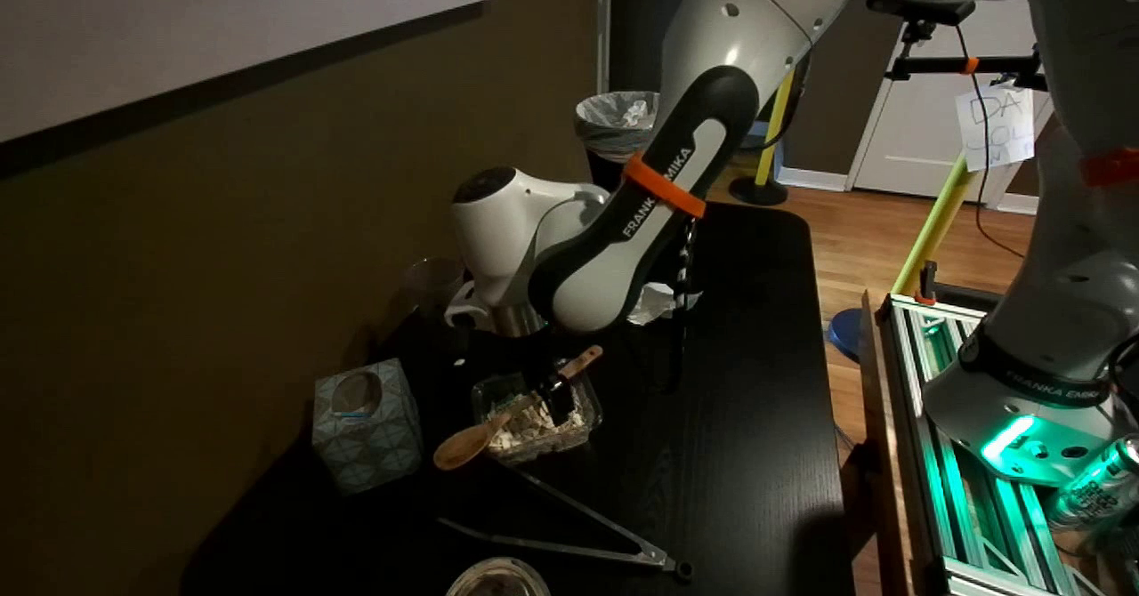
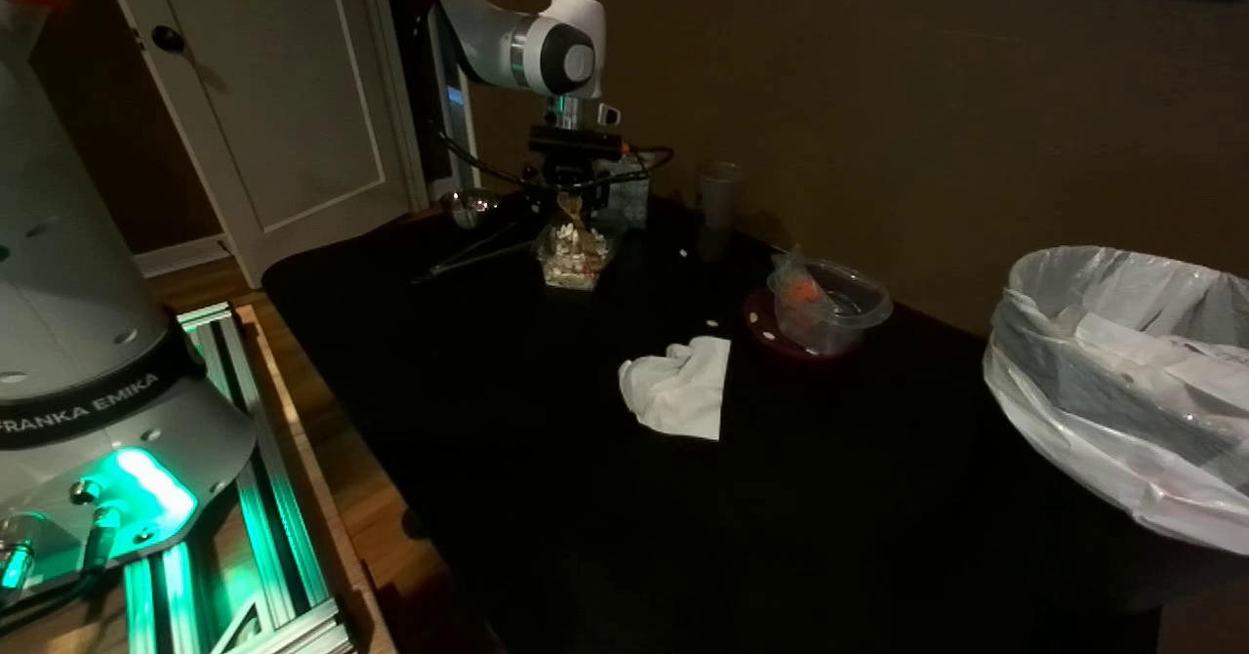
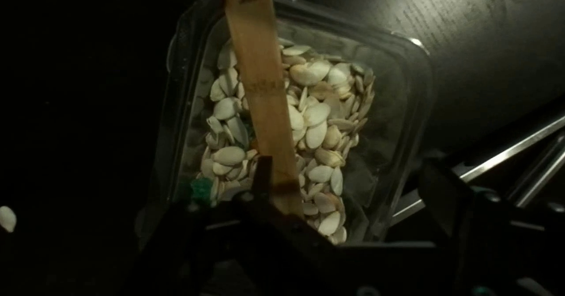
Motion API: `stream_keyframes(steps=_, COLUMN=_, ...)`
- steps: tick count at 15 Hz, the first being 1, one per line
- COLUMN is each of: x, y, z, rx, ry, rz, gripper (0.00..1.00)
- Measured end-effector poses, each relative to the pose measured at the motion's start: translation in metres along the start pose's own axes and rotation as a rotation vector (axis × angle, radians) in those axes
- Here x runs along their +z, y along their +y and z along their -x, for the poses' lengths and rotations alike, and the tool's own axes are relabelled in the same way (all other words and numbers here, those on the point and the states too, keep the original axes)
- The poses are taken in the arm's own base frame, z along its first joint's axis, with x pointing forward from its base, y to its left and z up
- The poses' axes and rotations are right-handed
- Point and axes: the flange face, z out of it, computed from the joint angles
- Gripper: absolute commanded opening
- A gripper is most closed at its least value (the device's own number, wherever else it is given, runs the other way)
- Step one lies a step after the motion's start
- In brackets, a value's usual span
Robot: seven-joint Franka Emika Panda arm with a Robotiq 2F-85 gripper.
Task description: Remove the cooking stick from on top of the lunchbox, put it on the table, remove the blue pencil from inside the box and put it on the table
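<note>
In an exterior view you can see that neither half of the job is done. The cooking stick (image 1: 516, 409) lies across the top of the lunchbox (image 1: 569, 443), between the wall-side and robot-side edges of the table (image 1: 734, 400). Its bowl juts out past the rim toward the wall-side edge; its handle end sticks out over the opposite rim. Close to the wall-side edge stands the box (image 1: 367, 445), and the blue pencil (image 1: 352, 414) is, you'd judge, the thin blue streak in its opening, so that part is all left too.

In an exterior view with a white napkin (image 2: 676, 395), your lunchbox sits toward the far end edge, the box near the corner where that end meets the wall-side edge.

In the wrist view your gripper (image 3: 351, 187) has its fingers wide apart with nothing gripped. The handle passes between them, close to one finger (image 3: 264, 174) that overlaps its edge; you can't tell whether they touch. You're probably lining up the grasp, with lift and set-down to follow. The handle looks flat, orange-brown, with small dark print you can't read. Under it, the clear-walled lunchbox holds pale seeds (image 3: 315, 121).
</note>
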Motion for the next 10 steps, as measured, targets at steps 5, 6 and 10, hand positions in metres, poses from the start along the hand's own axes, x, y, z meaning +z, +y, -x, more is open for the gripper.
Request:
stream_keyframes(steps=5, x=0.003, y=0.012, z=-0.012, rx=-0.038, ry=0.019, rz=0.053, gripper=0.80)
stream_keyframes(steps=6, x=0.002, y=0.013, z=-0.014, rx=-0.044, ry=0.020, rz=0.060, gripper=0.78)
stream_keyframes(steps=10, x=0.001, y=0.016, z=-0.018, rx=-0.057, ry=0.020, rz=0.074, gripper=0.49)
